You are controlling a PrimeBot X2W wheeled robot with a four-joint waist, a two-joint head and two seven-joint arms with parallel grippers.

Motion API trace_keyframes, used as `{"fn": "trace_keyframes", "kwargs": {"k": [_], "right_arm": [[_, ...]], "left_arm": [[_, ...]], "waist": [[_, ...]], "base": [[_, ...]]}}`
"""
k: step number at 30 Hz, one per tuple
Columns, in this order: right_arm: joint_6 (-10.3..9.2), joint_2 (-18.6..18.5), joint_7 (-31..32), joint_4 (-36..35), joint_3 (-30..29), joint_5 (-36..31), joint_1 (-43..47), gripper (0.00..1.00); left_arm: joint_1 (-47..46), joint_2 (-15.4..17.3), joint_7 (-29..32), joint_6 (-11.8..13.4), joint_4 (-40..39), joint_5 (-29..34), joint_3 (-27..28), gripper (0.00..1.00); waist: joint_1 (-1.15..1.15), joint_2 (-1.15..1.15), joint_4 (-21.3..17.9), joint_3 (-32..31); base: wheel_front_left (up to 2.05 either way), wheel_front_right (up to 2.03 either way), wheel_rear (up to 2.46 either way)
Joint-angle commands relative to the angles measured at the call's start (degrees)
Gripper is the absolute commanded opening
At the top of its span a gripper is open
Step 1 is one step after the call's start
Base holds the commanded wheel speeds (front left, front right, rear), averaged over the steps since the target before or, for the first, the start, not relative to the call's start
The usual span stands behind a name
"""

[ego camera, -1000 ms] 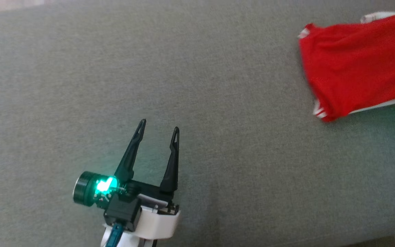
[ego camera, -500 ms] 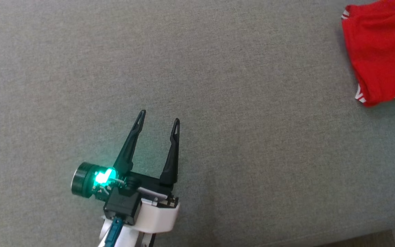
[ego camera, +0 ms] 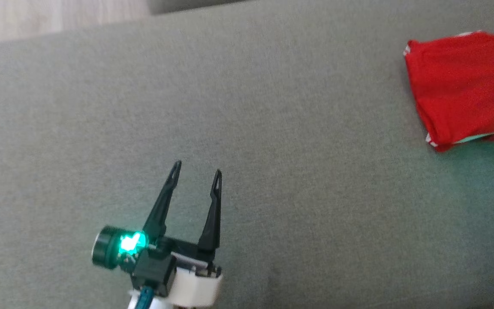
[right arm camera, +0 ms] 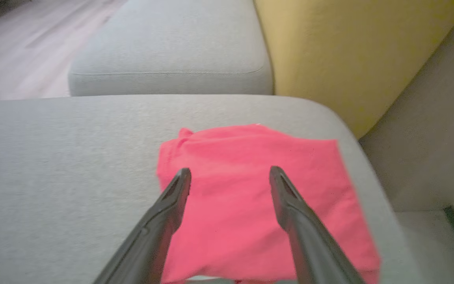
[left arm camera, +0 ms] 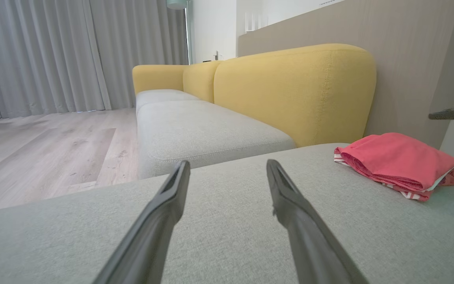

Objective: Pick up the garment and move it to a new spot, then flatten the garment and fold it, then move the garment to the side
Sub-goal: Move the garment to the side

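While the folded garment [ego camera: 457, 86] is lying on the cushion [ego camera: 272, 128] just beneath it, apparently parked aside, the right gripper [right arm camera: 230, 170] is hovering wide open and empty, and the left gripper [ego camera: 197, 166] is idling open and empty, garment well to its right.

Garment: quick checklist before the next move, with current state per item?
1. garment folded: ok, a compact red stack with layered edges visible in the left wrist view.
2. Garment at the side: ok, it lies near the right end of the grey cushion.
3. right gripper open: ok, fingers apart with nothing pinched between them.
4. Right fingers clear of the cloth: cannot tell, their height over the garment is unclear.
5. left gripper open and away from the garment: ok, it is over bare cushion.
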Motion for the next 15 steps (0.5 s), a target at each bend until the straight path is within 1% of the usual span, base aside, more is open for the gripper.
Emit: {"fn": "trace_keyframes", "kwargs": {"k": [1, 7, 11, 12, 13, 15], "right_arm": [[0.2, 0.6, -1.6, -1.6, 0.3, -0.5, 2.9, 1.0], [0.2, 11.5, -7.8, -2.1, 2.7, -2.0, 12.6, 1.0], [0.2, 18.1, -14.3, -1.4, 3.9, -4.9, 18.6, 1.0], [0.2, 19.5, -16.3, -1.3, 4.1, -6.1, 19.8, 1.0], [0.2, 19.5, -16.3, -1.3, 4.1, -6.1, 19.8, 1.0], [0.2, 22.5, -20.1, -0.8, 4.1, -8.9, 21.8, 1.0]], "left_arm": [[0.7, 0.1, -0.3, 0.1, -1.3, -0.4, 1.9, 1.0], [4.8, -0.1, -0.3, 0.3, 0.0, -2.2, 2.9, 1.0], [7.8, -0.2, -0.3, 0.3, 0.8, -3.3, 4.1, 1.0], [8.4, -0.3, -0.3, 0.3, 0.9, -3.5, 4.5, 1.0], [8.4, -0.3, -0.3, 0.3, 0.9, -3.5, 4.5, 1.0], [9.5, -0.3, -0.3, 0.3, 1.1, -3.9, 5.2, 1.0]], "waist": [[0.01, 0.0, 1.2, -3.8], [0.01, 0.0, 4.5, -10.3], [0.01, 0.0, 6.7, -14.0], [0.01, 0.0, 7.3, -14.5], [0.01, 0.0, 7.3, -14.5], [0.01, 0.0, 8.1, -15.7]], "base": [[0.0, 0.0, 0.0], [0.0, 0.0, 0.0], [0.0, 0.0, 0.0], [0.0, 0.0, 0.0], [0.0, 0.0, 0.0], [0.0, 0.0, 0.0]]}}
